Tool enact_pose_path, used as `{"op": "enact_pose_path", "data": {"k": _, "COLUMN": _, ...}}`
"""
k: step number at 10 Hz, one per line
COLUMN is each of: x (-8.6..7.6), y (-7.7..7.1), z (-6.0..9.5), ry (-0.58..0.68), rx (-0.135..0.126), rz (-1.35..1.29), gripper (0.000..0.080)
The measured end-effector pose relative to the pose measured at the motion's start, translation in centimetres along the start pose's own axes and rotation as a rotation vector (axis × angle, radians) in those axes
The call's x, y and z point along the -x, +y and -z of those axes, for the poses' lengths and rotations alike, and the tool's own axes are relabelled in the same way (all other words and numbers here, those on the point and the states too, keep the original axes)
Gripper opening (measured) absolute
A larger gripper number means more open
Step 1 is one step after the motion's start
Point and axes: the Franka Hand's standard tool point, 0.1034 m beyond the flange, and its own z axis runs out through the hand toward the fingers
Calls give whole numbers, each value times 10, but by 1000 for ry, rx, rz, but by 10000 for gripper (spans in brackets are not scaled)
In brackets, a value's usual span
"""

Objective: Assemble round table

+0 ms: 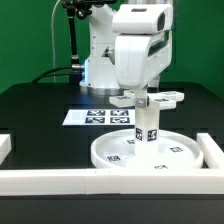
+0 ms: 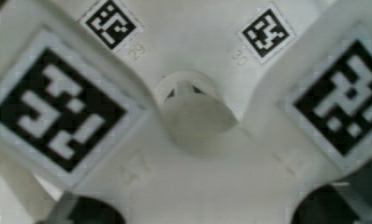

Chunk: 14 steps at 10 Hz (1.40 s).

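Green wall and a black surface (image 1: pixel 30 110) fill the exterior view, with the marker board (image 1: pixel 95 116) at centre left and white border rails (image 1: pixel 45 180) along the lower edge. At lower centre of the frame the round disc (image 1: pixel 150 152) lies flat against the rails, the short leg (image 1: pixel 147 125) standing upright on its middle. The cross-shaped base (image 1: pixel 152 99) sits on top of the leg, directly under the hand (image 1: pixel 140 92); whether the hand is clenched on it cannot be told.

Seen from the wrist, tagged arms of the base (image 2: pixel 67 100) spread out from its central hub, filling the frame.

Judging by this, the step in hand is fastening the base onto the leg; the next move likely calls for turning it squarely without tipping the leg.
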Motion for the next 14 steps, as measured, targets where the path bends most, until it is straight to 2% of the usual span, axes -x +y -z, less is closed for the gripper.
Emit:
{"op": "enact_pose_path", "data": {"k": 1, "x": 0, "y": 0, "z": 0, "ry": 0, "rx": 0, "rz": -3, "gripper": 448}}
{"op": "enact_pose_path", "data": {"k": 3, "x": 2, "y": 0, "z": 0, "ry": 3, "rx": -6, "rz": -66, "gripper": 448}}
{"op": "enact_pose_path", "data": {"k": 5, "x": 7, "y": -1, "z": -1, "ry": 13, "rx": -40, "rz": -305, "gripper": 448}}
{"op": "enact_pose_path", "data": {"k": 6, "x": 8, "y": -2, "z": -1, "ry": 30, "rx": -66, "rz": -451, "gripper": 448}}
{"op": "enact_pose_path", "data": {"k": 7, "x": 8, "y": -1, "z": -1, "ry": 38, "rx": -63, "rz": -527, "gripper": 448}}
{"op": "enact_pose_path", "data": {"k": 8, "x": 7, "y": 1, "z": -1, "ry": 49, "rx": -44, "rz": -586, "gripper": 448}}
{"op": "enact_pose_path", "data": {"k": 13, "x": 5, "y": 1, "z": -1, "ry": 48, "rx": -54, "rz": -947, "gripper": 449}}
{"op": "enact_pose_path", "data": {"k": 14, "x": 5, "y": 1, "z": -2, "ry": 67, "rx": -64, "rz": -1103, "gripper": 449}}
